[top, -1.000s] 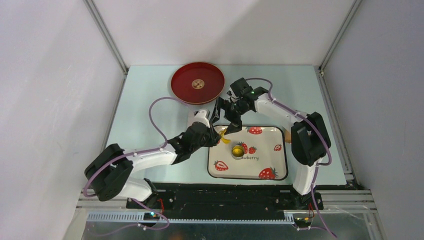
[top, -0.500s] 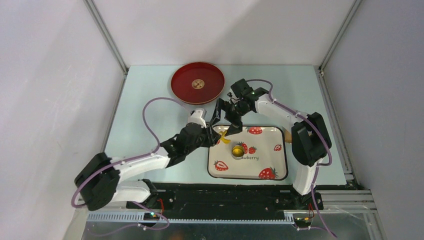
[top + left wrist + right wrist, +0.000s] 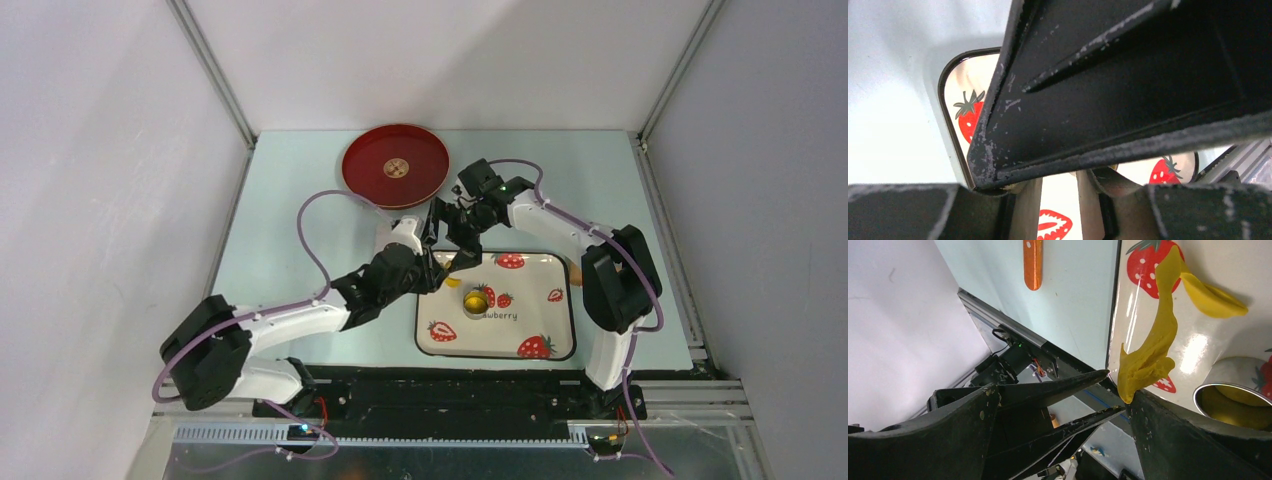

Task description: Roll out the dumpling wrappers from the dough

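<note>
While both arms crowd over one corner of the strawberry tray [image 3: 545, 318], the top view shows the left gripper [image 3: 432, 268] and the right gripper [image 3: 452, 245] almost tip to tip. A speck of the dough [image 3: 449, 283] shows just below their fingers. A metal ring [image 3: 476, 300] with yellow inside stands on the tray a little beyond the fingertips. A red tray [image 3: 365, 170] lies on the table [image 3: 290, 200] behind both grippers, its edge close to them in this view.

From the left wrist, one black finger [image 3: 1118, 85] of the right gripper crosses close overhead and fills most of the view. The left gripper [image 3: 1055, 202] has its own fingers parted at the bottom edge, with the strawberry tray [image 3: 960, 80] showing in the gap between them. I cannot see the dough from here.

From the right wrist, the right gripper [image 3: 1065, 395] stands spread wide, clamping nothing. The dough [image 3: 1160, 335] is a long, thin, twisted yellow strip. Its lower end touches the tip of one finger [image 3: 1168, 440], and the rest stretches away over the strawberry tray [image 3: 1138, 305]. The metal ring [image 3: 1219, 388] sits just beside that same finger. Two black pointed shapes lie between the fingers. An orange stick [image 3: 1032, 262] lies on the table [image 3: 1073, 300], well beyond the fingertips and off the tray.
</note>
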